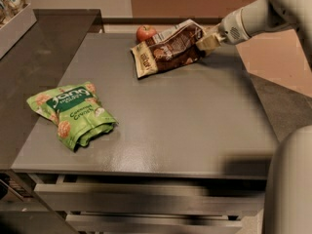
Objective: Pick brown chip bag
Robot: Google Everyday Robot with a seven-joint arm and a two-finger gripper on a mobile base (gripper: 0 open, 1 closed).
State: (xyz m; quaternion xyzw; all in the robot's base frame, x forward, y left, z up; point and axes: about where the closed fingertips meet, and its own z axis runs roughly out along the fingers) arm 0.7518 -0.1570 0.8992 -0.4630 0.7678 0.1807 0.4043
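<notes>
The brown chip bag [168,48] lies at the far side of the grey table [195,121], its cream end band towards the left. Its right end is tilted up off the surface. My gripper [205,41] reaches in from the upper right and is shut on that right end of the bag. The bag's left end still rests on the table.
A small red apple [145,32] sits just behind the bag's left part. A bright green snack bag [72,112] lies at the table's left front. A dark counter [34,67] adjoins on the left. Drawers [146,199] show below the front edge.
</notes>
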